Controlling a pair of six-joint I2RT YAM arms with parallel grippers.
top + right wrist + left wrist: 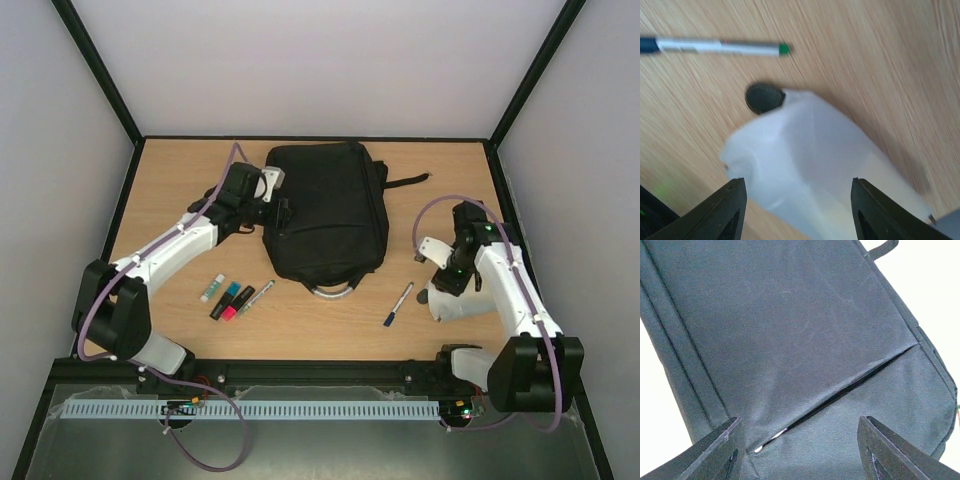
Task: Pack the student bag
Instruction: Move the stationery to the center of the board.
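Only the left wrist view shows the zip (pixel 840 395) on the student bag (pixel 790 325), beneath the left hand (pixel 800 425), spread wide. The right hand (pixel 797 185) hangs released over a blurred white pouch (pixel 810 150).

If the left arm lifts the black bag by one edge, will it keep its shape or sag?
Probably sag: the student bag is soft fabric, creased near its front zip. It lies quite flat, so it is likely light. Pushed on the table, it may bunch rather than slide whole.
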